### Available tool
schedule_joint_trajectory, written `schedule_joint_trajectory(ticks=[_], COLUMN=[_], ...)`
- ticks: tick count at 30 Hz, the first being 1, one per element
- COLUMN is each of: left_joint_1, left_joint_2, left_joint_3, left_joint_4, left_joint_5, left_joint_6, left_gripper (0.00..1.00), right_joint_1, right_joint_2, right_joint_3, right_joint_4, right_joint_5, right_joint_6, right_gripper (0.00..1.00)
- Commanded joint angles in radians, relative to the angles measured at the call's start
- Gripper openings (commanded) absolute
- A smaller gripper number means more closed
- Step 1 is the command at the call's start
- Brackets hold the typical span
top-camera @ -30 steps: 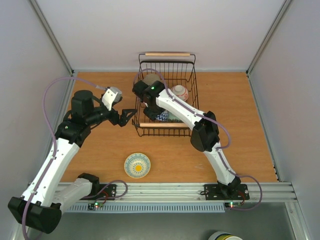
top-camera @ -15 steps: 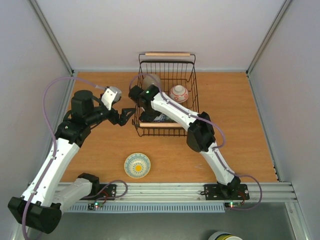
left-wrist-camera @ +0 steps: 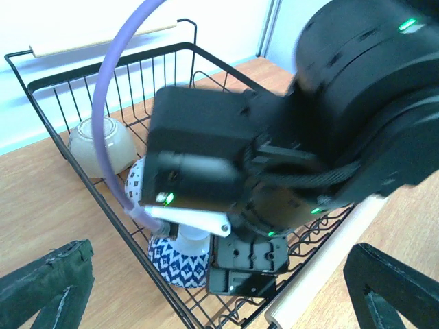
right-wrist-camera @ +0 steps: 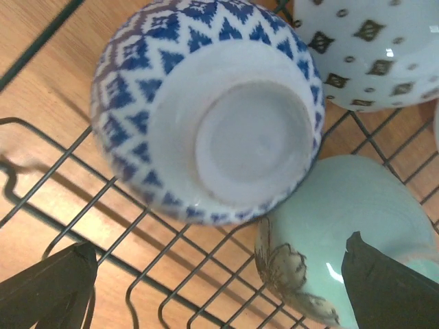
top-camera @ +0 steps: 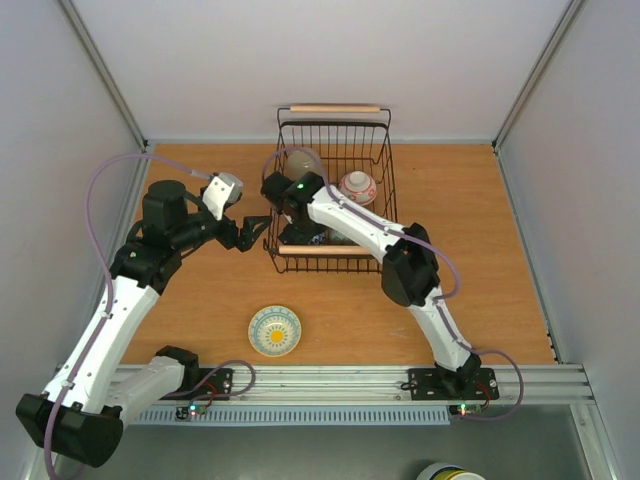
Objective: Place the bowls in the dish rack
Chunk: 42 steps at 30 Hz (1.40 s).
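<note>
Resting foot-up in the dish rack (top-camera: 335,124), blue bowl (right-wrist-camera: 206,113) under right tool (right-wrist-camera: 219,274), spread wide, empty.

Left gripper (left-wrist-camera: 219,250) and right gripper (right-wrist-camera: 216,271) hover, jaws spread wide.

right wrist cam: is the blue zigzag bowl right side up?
No, the blue-patterned bowl is upside down: its white foot ring faces the camera.

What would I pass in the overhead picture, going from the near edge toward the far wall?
bowl on the table → dish rack's near wooden handle → red-patterned bowl inside the rack → far wooden handle
</note>
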Motion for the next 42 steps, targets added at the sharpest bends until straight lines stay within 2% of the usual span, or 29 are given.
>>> schedule_joint_trajectory(ticks=[1,9,12,15,19,22,23,28,33,37,42], left_joint_1=[-0.002,-0.002,-0.001,-0.001,0.0,0.002,0.001,0.004,0.005,0.005,0.005], left_joint_2=[-0.012,-0.019,-0.023,-0.022,-0.018,-0.015,-0.015,-0.015,-0.009,-0.009,-0.006], left_joint_3=[-0.007,-0.007,-0.005,-0.008,-0.012,-0.014,-0.014,-0.016,-0.018,-0.019,-0.021], left_joint_4=[0.052,0.051,0.051,0.056,0.068,0.073,0.073,0.074,0.076,0.076,0.078], left_joint_5=[-0.006,-0.01,-0.016,-0.038,-0.098,-0.117,-0.117,-0.112,-0.102,-0.099,-0.093], left_joint_6=[-0.009,-0.01,-0.01,-0.011,-0.02,-0.029,-0.029,-0.028,-0.026,-0.026,-0.026], left_gripper=[0.99,0.99,0.99,0.99,0.99,0.99,0.99,0.99,0.99,0.99,0.99], right_joint_1=[-0.015,-0.081,-0.091,-0.091,-0.074,-0.028,0.001,0.112,0.194,0.225,0.24], right_joint_2=[-0.205,-0.436,-0.555,-0.699,-0.802,-0.839,-0.853,-0.91,-0.925,-0.872,-0.773], right_joint_3=[-0.077,-0.218,-0.339,-0.499,-0.632,-0.699,-0.724,-0.868,-0.981,-1.068,-1.094], right_joint_4=[0.102,0.197,0.284,0.416,0.444,0.433,0.432,0.46,0.514,0.592,0.688], right_joint_5=[-0.056,-0.005,-0.011,-0.172,-0.344,-0.377,-0.37,-0.314,-0.325,-0.381,-0.419], right_joint_6=[0.059,0.148,0.173,0.175,0.19,0.18,0.183,0.227,0.289,0.327,0.361], right_gripper=[0.99,0.99,0.99,0.96,0.81,0.66,0.63,0.62,0.62,0.62,0.6])
